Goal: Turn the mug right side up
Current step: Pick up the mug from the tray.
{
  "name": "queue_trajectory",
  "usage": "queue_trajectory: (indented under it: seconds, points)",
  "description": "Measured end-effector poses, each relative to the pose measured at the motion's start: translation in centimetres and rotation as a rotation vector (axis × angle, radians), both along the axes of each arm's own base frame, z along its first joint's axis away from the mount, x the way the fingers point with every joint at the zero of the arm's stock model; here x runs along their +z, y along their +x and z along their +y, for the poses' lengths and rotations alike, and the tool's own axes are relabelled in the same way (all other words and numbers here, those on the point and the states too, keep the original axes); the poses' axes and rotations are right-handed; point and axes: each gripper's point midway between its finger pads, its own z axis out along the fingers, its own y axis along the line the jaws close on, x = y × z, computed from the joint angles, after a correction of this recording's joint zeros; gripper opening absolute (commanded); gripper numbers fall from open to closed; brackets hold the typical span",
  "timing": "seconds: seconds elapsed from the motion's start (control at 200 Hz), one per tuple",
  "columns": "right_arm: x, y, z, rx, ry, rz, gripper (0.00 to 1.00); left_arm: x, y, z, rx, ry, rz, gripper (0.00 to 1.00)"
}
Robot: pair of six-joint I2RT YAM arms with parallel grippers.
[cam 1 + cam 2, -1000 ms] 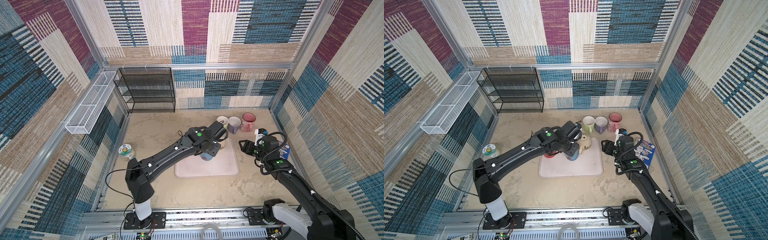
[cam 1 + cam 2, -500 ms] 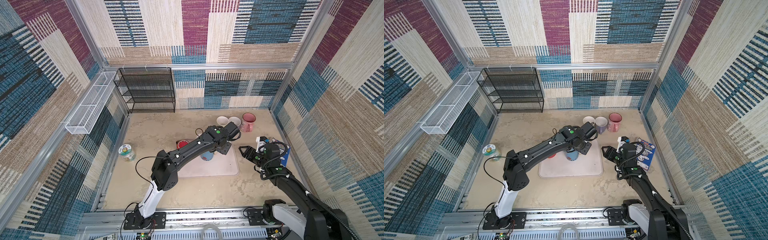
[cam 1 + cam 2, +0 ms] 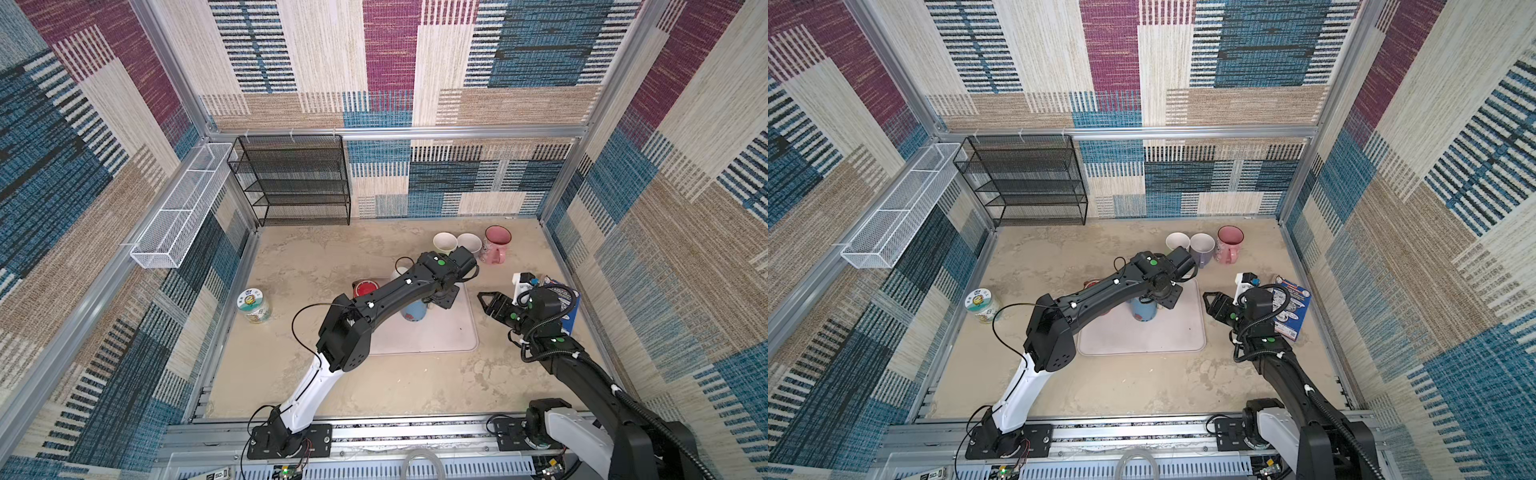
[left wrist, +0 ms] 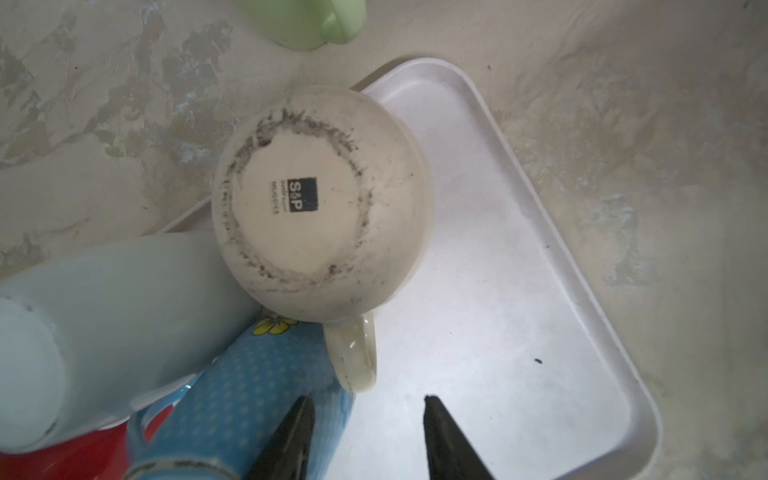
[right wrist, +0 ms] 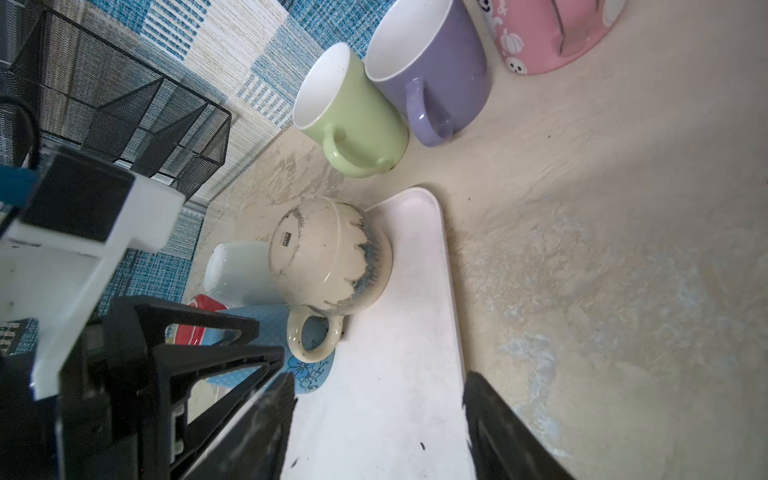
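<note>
A cream mug stands upside down, base up, on the far edge of the white tray; its handle points toward my left gripper. That gripper hangs open just short of the handle with nothing between its fingers. The right wrist view shows the same mug. In both top views my left arm hides it, and the left gripper points down over the tray. To the right of the tray my right gripper stands open and empty, aimed at the tray.
A blue dotted mug, a pale mug and a red mug crowd the cream one. Green, purple and pink mugs stand upright behind. A tin, black rack and blue box are nearby.
My left arm has come down, and its wrist now covers the cream mug in the top views. My right gripper has come down a little.
</note>
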Motion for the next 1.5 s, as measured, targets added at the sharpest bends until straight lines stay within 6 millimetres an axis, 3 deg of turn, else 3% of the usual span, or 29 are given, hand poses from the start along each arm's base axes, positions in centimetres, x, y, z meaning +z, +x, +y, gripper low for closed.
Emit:
queue_trajectory:
  seconds: [0.496,0.881,1.082,1.222,1.502]
  points:
    - [0.0,-0.1,0.3,0.021,0.000,-0.005,0.67,-2.5,0.8,0.2,0.033,0.027,0.026,0.34]
    - [0.1,-0.1,0.5,0.031,0.006,-0.005,0.67,-4.1,1.3,0.5,0.054,0.046,0.044,0.32]
    - [0.3,-0.2,0.5,0.034,0.007,-0.012,0.67,-4.3,1.6,0.6,0.062,0.046,0.044,0.21]
    - [0.4,-0.1,0.5,0.036,0.006,-0.017,0.67,-4.0,1.7,0.5,0.066,0.039,0.042,0.00]
    - [0.6,-0.3,0.7,0.045,0.011,-0.031,0.67,-4.0,1.5,0.5,0.063,0.025,0.059,0.00]
